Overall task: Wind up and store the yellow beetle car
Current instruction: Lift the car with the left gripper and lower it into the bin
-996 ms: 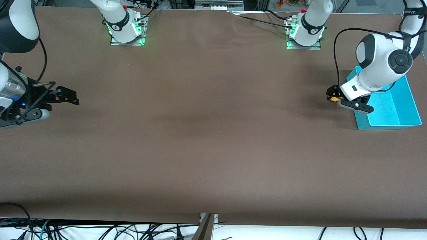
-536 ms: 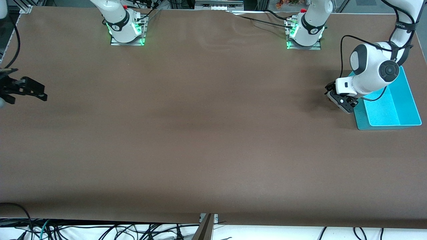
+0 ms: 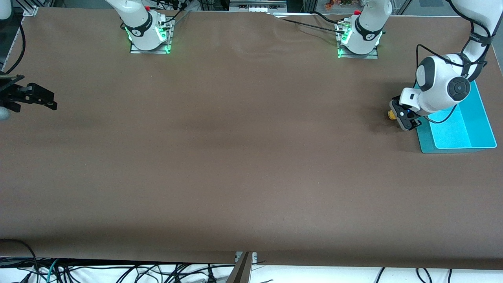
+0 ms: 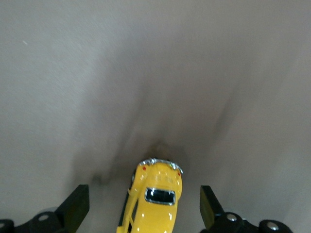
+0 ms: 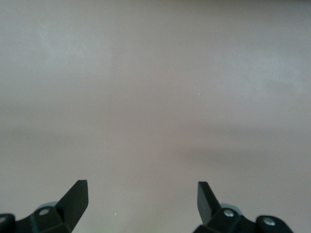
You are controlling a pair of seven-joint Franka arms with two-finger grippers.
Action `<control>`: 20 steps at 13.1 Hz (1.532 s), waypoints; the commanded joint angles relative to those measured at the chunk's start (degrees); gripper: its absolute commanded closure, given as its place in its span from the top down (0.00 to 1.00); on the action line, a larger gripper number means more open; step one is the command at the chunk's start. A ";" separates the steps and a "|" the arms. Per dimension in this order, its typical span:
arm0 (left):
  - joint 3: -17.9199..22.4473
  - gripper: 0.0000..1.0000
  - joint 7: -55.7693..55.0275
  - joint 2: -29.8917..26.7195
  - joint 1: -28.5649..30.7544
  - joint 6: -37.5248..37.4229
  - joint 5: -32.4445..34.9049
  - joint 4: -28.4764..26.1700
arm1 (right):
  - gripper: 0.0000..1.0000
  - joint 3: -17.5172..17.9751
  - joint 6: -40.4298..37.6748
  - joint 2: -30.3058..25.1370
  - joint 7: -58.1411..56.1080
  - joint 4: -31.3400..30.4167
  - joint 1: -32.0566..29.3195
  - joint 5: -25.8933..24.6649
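Yellow paint marks your target clearly: the yellow beetle car [image 4: 155,199] sits on the brown counter [image 3: 243,149], just beside the teal bin [image 3: 481,147] at the left arm's end; it is not yet in the bin. Your left pincer [image 4: 145,206] hangs low over the car with its fingers spread wide; the car lies between them with a gap on each side, so nothing is gripped. In the front view the wrist covers most of the car and only a small yellow edge [image 3: 391,114] shows beside the left pincer [image 3: 399,114]. I judge that the step in hand is to take the car for the winding; to do it well, please keep the car centred between the two fingers before you close, because it looks a little turned and slightly nearer to one finger; close slowly on the sides of the rounded body, low enough that the smooth roof does not slip out; leave the wheels free to roll on the counter. Your right pincer [image 3: 33,98] waits over the counter's edge at the right arm's end, its fingers apart and holding nothing [image 5: 141,204].
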 commanded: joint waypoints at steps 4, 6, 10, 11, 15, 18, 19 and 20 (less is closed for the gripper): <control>-0.69 0.76 2.07 0.16 3.50 1.75 4.03 -3.29 | 0.99 -1.22 -3.26 -1.46 4.10 -1.98 2.14 0.36; -0.78 0.00 2.24 -0.45 3.51 1.66 4.12 -3.20 | 0.99 -1.22 -3.17 -0.31 3.65 -1.71 1.97 0.36; -6.65 0.00 1.81 -3.79 3.42 1.66 3.33 -2.15 | 0.99 -1.22 -2.91 -0.14 3.83 -1.62 1.79 0.36; -9.28 0.00 1.02 -4.75 3.33 1.58 1.85 -1.45 | 0.99 -1.22 -2.82 -0.14 3.83 -1.54 1.88 0.36; -15.45 0.00 -3.74 -8.88 3.59 -9.62 -8.62 2.75 | 0.99 -1.13 -3.17 0.13 3.83 -1.18 1.79 0.36; -15.02 0.00 3.16 -10.21 7.01 -31.85 -8.02 15.39 | 0.99 -1.13 -3.08 0.13 3.83 -1.18 1.79 0.36; -14.15 0.00 8.43 -10.30 8.07 -33.56 -7.93 17.34 | 0.99 -1.13 -3.08 0.13 3.83 -1.18 1.79 0.36; -12.31 0.00 13.79 -10.30 8.60 -33.67 -7.75 18.06 | 0.99 -1.13 -3.08 0.13 3.83 -1.18 1.79 0.36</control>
